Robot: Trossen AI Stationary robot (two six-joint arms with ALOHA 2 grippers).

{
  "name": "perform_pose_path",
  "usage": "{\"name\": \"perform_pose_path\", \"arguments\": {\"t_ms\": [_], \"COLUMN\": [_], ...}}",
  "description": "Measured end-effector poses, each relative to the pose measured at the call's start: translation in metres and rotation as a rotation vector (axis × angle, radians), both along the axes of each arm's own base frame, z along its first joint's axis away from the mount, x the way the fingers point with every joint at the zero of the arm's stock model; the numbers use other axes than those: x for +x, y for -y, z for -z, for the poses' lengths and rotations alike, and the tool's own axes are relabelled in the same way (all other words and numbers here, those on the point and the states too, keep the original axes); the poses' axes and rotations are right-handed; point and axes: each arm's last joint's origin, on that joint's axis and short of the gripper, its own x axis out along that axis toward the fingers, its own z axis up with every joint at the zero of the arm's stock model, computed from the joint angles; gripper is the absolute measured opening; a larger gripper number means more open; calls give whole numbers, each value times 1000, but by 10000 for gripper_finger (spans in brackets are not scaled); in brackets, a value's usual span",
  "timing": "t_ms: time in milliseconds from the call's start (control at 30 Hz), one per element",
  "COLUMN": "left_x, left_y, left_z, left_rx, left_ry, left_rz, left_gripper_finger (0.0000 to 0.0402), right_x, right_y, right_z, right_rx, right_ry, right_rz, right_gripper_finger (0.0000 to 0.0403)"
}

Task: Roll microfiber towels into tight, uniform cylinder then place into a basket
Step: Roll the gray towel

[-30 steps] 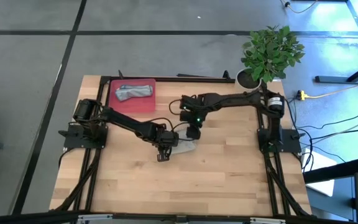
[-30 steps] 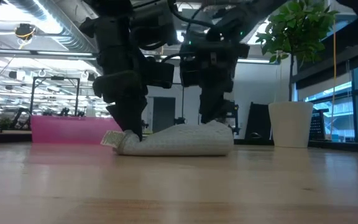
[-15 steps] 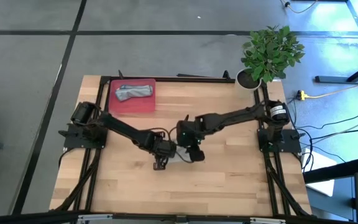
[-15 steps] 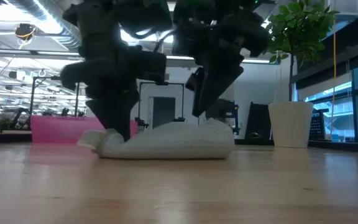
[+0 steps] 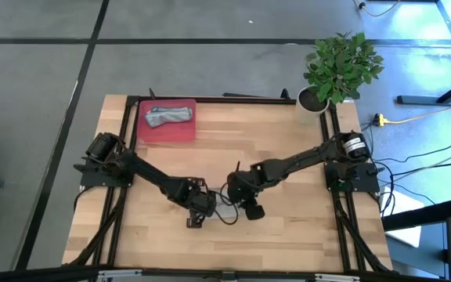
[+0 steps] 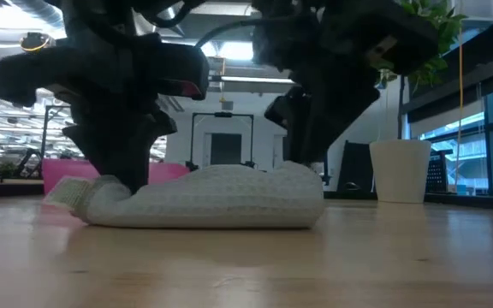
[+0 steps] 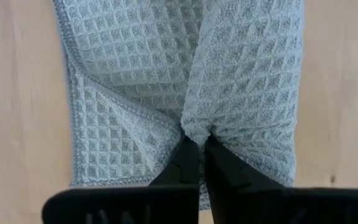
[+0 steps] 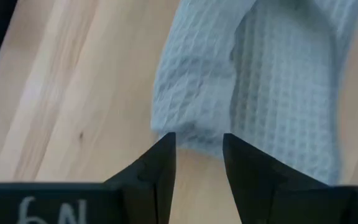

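We pinch the pale towel (image 7: 229,81) with our closed left end effector (image 7: 197,155) near the counter's (image 5: 288,235) middle, anchoring it; our right end effector (image 8: 197,155) stands open at its other end for rolling.

light: bright, even, from ceiling lamps | shadows: soft | blur: arms in low view, right wrist view
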Motion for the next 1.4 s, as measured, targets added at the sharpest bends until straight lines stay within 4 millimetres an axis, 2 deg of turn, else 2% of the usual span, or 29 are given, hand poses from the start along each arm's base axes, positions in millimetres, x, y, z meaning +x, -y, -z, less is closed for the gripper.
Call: {"name": "perform_pose_path", "arguments": {"t_ms": [100, 267, 367, 533, 633, 933, 1167, 1400], "left_x": [-1, -2, -2, -2, -3, -3, -3, -3], "left_y": [4, 4, 4, 6, 7, 8, 7, 9], "left_z": [0, 0, 0, 0, 0, 0, 0, 1], "left_rx": [16, 18, 17, 18, 21, 17, 26, 67], "left_ry": [7, 9, 9, 10, 11, 10, 15, 40], "left_rz": [9, -1, -7, -4, -4, -1, -3, -27], "left_gripper_finger": [0, 0, 0, 0, 0, 1, 15, 18], "right_x": [0, 8, 15, 21, 22, 23, 25, 26], "right_y": [-11, -34, -43, -45, -44, -37, -37, -37], "right_z": [-3, -9, -1, 26, 35, 38, 56, 56], "right_rx": [-26, 19, 16, -17, -56, -65, -73, -66], "right_ry": [35, 194, 247, 211, 195, 172, 137, 150], "right_rz": [12, -32, -27, -46, -30, 5, 6, 6], "right_gripper_finger": [133, 133, 133, 133, 133, 133, 133, 133]}}
